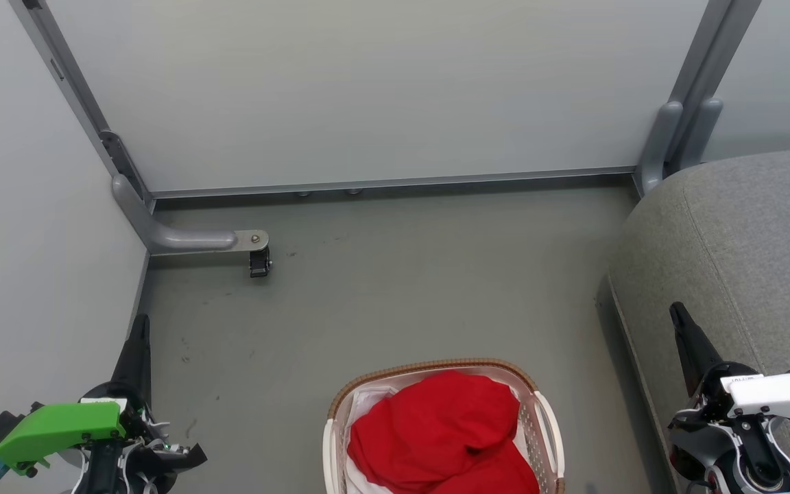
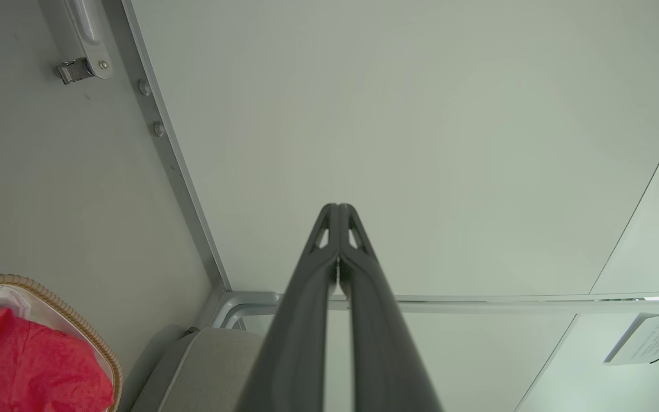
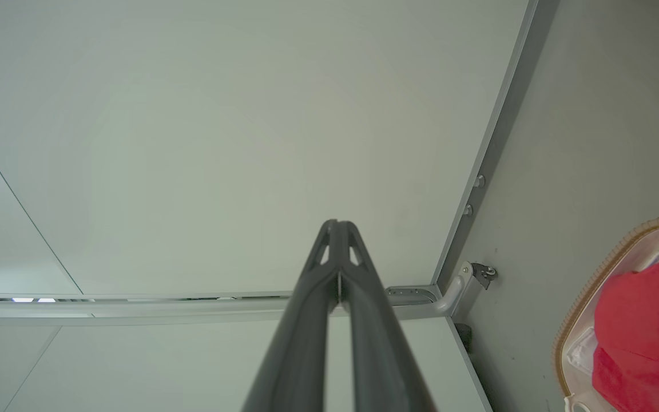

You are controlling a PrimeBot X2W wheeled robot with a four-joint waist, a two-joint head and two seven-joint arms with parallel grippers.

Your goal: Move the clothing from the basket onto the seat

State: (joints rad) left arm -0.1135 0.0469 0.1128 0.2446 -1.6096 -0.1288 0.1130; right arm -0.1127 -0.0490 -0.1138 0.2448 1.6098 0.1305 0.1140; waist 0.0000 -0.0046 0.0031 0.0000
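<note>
Red fabric, the clothing point(image 1: 436, 425), lies heaped in the basket point(image 1: 547, 439). The basket stands on the floor point(image 1: 381, 288) straight in front of the robot, at the bottom middle of the head view. A little white shows beneath the red on the basket's left side, and I cannot tell whether it is garment or lining. No red lies on the part of the seat point(image 1: 745, 240) that I can see, so the job looks to be at its very start.

The seat is on the robot's right, near the basket but apart from it, with a strip of bare floor between. That suits the work, since a short swing to the right would carry a garment across.

The left hand point(image 1: 141, 328) and the right hand point(image 1: 677, 312) are held out on either side of the basket, fingers pointing forward past the pile. The right one is above the seat's front edge. In each wrist view the two fingers are pressed together at the tips and grip nothing. To my eye this is a rest pose that keeps both arms out of the head camera's line to the basket. Either hand would have to spread and dip toward the heap before it could take anything.
</note>
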